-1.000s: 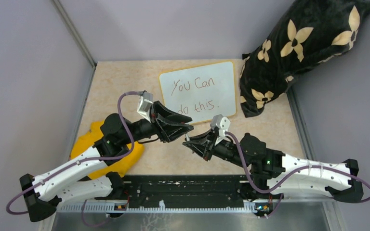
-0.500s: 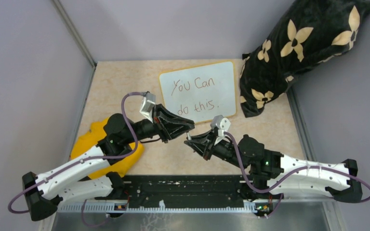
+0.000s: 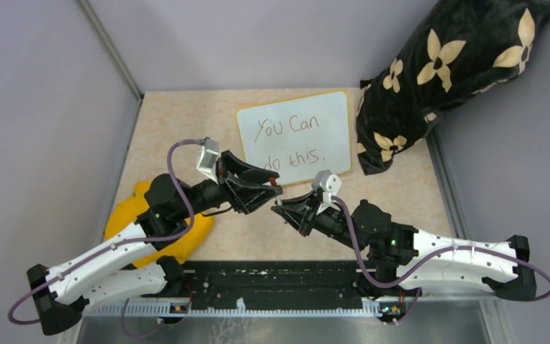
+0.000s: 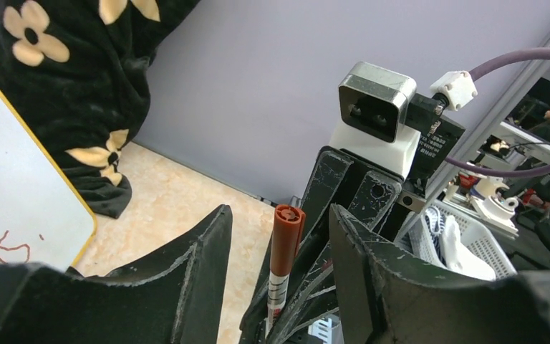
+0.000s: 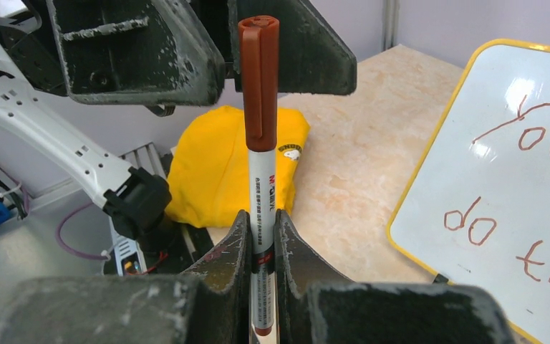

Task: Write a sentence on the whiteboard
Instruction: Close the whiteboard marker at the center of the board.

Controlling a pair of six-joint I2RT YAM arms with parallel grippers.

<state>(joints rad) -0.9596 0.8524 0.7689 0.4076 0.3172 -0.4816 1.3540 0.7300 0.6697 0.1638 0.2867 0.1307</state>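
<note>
The whiteboard stands at the back of the table, and the sentence "You can do this." is on it in two lines. The right wrist view shows part of the board with "You" and "do th". My right gripper is shut on the white barrel of a marker with a red-brown cap, held upright. My left gripper is open, and the marker's cap stands between its fingers without touching them. In the top view both grippers, left and right, meet in front of the board.
A crumpled yellow cloth lies under the left arm at the table's left. A black cushion with cream flowers leans at the back right, next to the board. Grey walls close in the table on three sides.
The left gripper has shifted slightly left and opened wider, so that its fingers now straddle the marker's cap. The right gripper has edged a little toward it with the marker.
</note>
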